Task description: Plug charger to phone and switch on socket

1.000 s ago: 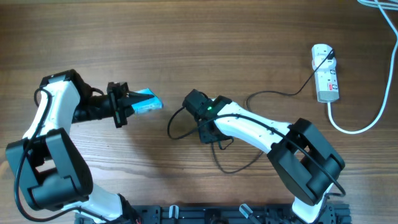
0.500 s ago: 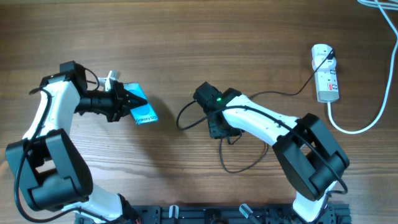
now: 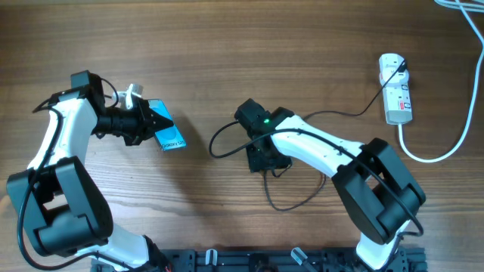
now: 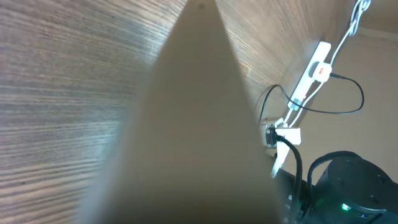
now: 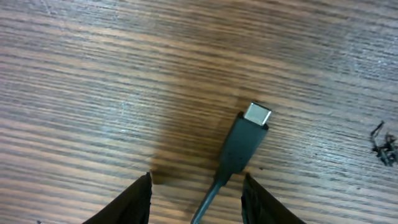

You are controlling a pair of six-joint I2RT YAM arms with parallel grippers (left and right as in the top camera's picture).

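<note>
The phone (image 3: 169,135), teal with a white edge, is held above the table at the left, tilted, in my left gripper (image 3: 153,125), which is shut on it. In the left wrist view a blurred grey shape (image 4: 186,137), the phone up close, hides the fingers. The charger's black cable (image 3: 340,113) runs from the socket (image 3: 396,89) at the far right to mid-table. Its connector tip (image 5: 249,134) lies on the wood. My right gripper (image 5: 196,199) is open just behind the tip, with the cable passing between the fingers; it also shows in the overhead view (image 3: 261,157).
A thicker white cable (image 3: 454,143) curves from the socket toward the right edge. Loose loops of the black cable (image 3: 291,204) lie in front of the right arm. The socket and cables show far off in the left wrist view (image 4: 314,68).
My left gripper has turned the phone and drawn it back to the left. My right gripper has opened wider and still sits low over the connector tip.
</note>
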